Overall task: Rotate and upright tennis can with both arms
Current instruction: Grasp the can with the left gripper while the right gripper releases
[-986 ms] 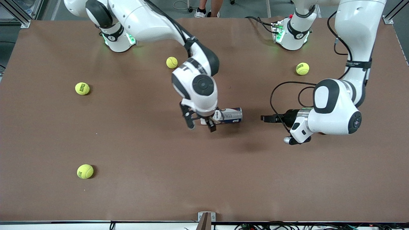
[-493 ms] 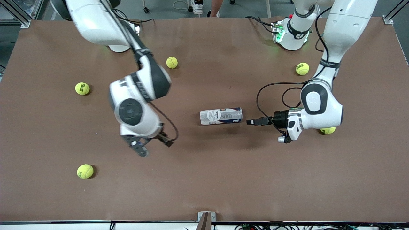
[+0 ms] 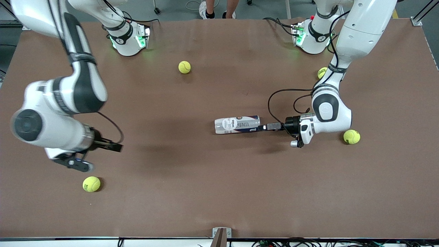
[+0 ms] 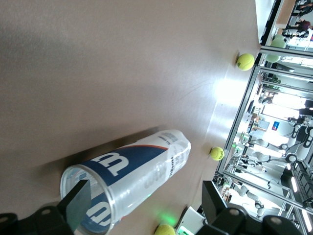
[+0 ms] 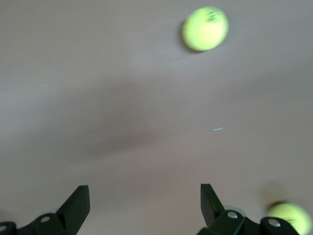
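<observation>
The tennis can (image 3: 237,125) lies on its side mid-table, clear with a white, navy and red label. In the left wrist view the tennis can (image 4: 132,183) shows its open mouth toward the camera. My left gripper (image 3: 263,127) is low at the can's end toward the left arm's end of the table. It is open (image 4: 144,188), with one finger (image 4: 78,205) in front of the mouth and the other finger (image 4: 212,203) outside it. My right gripper (image 3: 103,157) is open and empty (image 5: 144,196) over bare table toward the right arm's end.
Yellow-green tennis balls lie scattered: one (image 3: 184,67) near the bases, one (image 3: 91,184) below the right gripper, one (image 3: 351,136) beside the left arm's wrist, and one (image 3: 321,72) partly hidden by the left arm. The right wrist view shows two balls (image 5: 205,28) (image 5: 288,218).
My right arm has swung away from the can toward its own end of the table. My left gripper has moved in to the can's end. The can has not moved.
</observation>
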You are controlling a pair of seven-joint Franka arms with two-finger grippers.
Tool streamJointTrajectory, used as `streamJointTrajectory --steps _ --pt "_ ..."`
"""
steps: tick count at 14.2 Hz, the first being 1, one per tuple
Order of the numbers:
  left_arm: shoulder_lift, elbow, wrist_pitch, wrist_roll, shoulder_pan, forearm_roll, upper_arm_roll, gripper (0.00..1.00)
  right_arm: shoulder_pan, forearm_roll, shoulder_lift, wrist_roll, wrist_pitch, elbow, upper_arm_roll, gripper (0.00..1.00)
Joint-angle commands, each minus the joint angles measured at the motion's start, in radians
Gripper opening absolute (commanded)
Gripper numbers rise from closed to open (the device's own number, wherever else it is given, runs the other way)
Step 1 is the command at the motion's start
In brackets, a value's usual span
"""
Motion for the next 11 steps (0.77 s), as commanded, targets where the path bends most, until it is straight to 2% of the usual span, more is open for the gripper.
streamJointTrajectory --steps 1,4,6,9,10,11 --pt "-0.002 -0.028 0.014 0.045 -0.005 -0.027 -0.003 1.00 -0.079 -0.046 -0.097 -0.168 -0.034 -0.070 0.025 1.00" --pt "-0.002 -0.049 0.016 0.045 -0.008 -0.031 -0.007 1.00 -0.128 -0.082 -0.147 -0.228 -0.065 -0.070 0.025 1.00" --pt "-0.003 -0.060 0.022 0.052 -0.009 -0.074 -0.018 0.99 -0.145 -0.118 -0.173 -0.282 -0.083 -0.061 0.025 1.00" --pt "0.001 -0.063 0.051 0.060 -0.035 -0.094 -0.023 0.98 -0.170 -0.118 -0.201 -0.307 -0.114 -0.038 0.026 1.00" --pt "0.005 -0.063 0.052 0.062 -0.037 -0.096 -0.024 0.97 -0.170 -0.116 -0.201 -0.307 -0.140 -0.014 0.026 1.00" --pt "0.005 -0.060 0.052 0.062 -0.038 -0.111 -0.024 0.88 -0.170 -0.116 -0.201 -0.305 -0.155 0.009 0.026 1.00"
